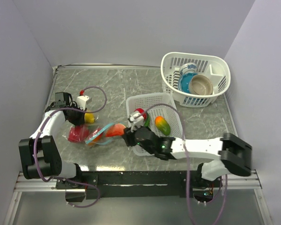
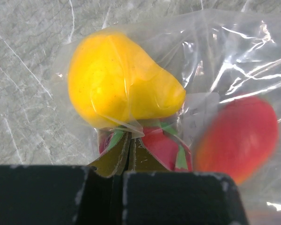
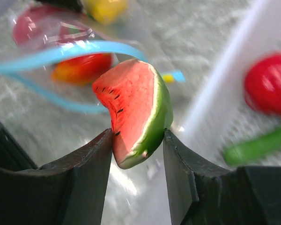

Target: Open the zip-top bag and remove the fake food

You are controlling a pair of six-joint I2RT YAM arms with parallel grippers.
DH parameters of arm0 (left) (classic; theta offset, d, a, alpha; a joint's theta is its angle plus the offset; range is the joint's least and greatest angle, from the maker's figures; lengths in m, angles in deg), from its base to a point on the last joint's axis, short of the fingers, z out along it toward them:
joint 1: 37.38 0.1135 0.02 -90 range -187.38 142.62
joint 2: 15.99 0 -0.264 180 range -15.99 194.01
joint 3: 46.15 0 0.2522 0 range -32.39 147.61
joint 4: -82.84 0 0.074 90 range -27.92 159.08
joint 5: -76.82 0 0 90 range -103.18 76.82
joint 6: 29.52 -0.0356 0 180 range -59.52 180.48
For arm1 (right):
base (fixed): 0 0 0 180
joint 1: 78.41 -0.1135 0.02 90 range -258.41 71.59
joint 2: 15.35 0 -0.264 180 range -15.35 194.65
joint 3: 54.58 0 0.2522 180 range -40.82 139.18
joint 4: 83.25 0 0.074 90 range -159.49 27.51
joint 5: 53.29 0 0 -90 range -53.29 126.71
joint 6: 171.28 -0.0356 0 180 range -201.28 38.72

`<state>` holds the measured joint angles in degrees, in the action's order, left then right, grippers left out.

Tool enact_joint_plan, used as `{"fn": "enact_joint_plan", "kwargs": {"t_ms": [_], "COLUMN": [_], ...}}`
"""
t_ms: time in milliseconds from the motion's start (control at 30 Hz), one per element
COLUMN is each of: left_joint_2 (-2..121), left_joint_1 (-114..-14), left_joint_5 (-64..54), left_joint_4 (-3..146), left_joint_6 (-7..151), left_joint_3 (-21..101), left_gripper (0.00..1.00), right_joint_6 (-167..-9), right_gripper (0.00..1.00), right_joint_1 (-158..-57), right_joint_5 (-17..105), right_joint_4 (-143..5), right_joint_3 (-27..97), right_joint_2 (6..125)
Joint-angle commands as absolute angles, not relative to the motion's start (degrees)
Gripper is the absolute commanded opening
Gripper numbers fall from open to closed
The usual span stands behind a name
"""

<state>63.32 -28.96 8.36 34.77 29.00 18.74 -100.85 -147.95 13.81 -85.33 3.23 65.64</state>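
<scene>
Clamping a watermelon slice (image 3: 131,108) by its red flesh and green rind, the right gripper (image 3: 138,140) has it low down near the rind end, w/ most of the wedge sticking out past the tips. It hangs just outside the mouth of the zip-top bag (image 2: 215,51), next to the rim of the near white basket (image 3: 225,89). The slice looks glossy and the hold is short, so I'd guess it could pivot or squirt out. If it's let go before clearing the rim, it prob lands on the table or back on the bag. The left gripper (image 2: 128,150) is closed tight on a fold of bag film right under the yellow piece (image 2: 117,84). That film is thin and floppy, so it might slide out of the pinch or tear. Then the bag would be free to shift and the teal zip strip (image 3: 61,54), now bowed open, could sag. The pinch doesn't catch the pink-and-green piece (image 2: 161,143) behind it. Inside the bag w/ those two is a red-orange piece (image 2: 236,138). A red tomato (image 1: 139,114) and an orange-green fruit (image 1: 162,124) already lie in the near basket. The far basket (image 1: 215,63) holds a blue bowl (image 1: 187,82) and a tan bowl (image 1: 201,84). As for labels or writing, none legible anywhere, and the marks on the blue bowl are too small to read.
</scene>
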Motion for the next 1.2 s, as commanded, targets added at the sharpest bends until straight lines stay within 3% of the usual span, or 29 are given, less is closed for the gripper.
{"fn": "enact_joint_plan", "kwargs": {"t_ms": [0,233,367,433,533,633,667,867,1000,1100,1133,1167], "left_joint_2": [63.73,64.17,64.08,63.91,63.9,63.82,63.9,63.99,64.17,64.43,64.52,64.35], "left_joint_1": [-28.59,-28.77,-28.68,-28.77,-28.68,-28.68,-28.77,-28.68,-28.77,-28.68,-28.77,-28.68], "left_joint_5": [7.03,7.74,7.65,7.56,7.91,8.09,8.09,8.09,7.91,8.26,8.35,8.53], "left_joint_4": [32.6,32.69,32.25,32.25,32.08,32.25,32.34,32.34,32.43,32.52,32.6,32.78], "left_joint_6": [28.75,29.54,29.37,29.37,29.37,29.54,29.72,29.63,29.37,29.63,29.89,29.98], "left_joint_3": [19.11,19.82,19.91,19.9,19.9,19.82,19.9,19.73,19.55,19.73,19.64,19.55], "left_gripper": [0.01,0.01,0.01,0.01,0.01,0.01,0.01,0.01,0.01,0.01,0.01,0.01], "right_joint_6": [-103.51,-103.34,-106.49,-108.43,-110.98,-113.0,-110.92,-101.0,-93.06,-94.72,-95.51,-96.04], "right_gripper": [0.43,0.41,0.39,0.43,0.6,0.97,1.0,1.0,0.98,0.85,0.77,0.62], "right_joint_1": [-148.2,-146.27,-141.54,-139.42,-137.3,-137.56,-137.74,-139.75,-145.73,-147.93,-148.28,-148.81], "right_joint_5": [9.91,-3.97,-10.48,-10.93,-12.5,-17.34,-17.52,-15.42,-2.09,9.53,10.94,12.26], "right_joint_4": [-85.31,-82.59,-80.22,-75.94,-69.78,-64.58,-65.53,-76.24,-84.6,-83.29,-83.2,-83.2], "right_joint_3": [-4.07,-8.12,-9.18,-8.4,-4.54,0.65,1.53,2.24,2.59,6.54,8.38,9.27], "right_joint_2": [52.63,40.56,39.4,42.38,48.97,53.99,54.34,50.84,50.47,56.7,58.89,63.27]}}
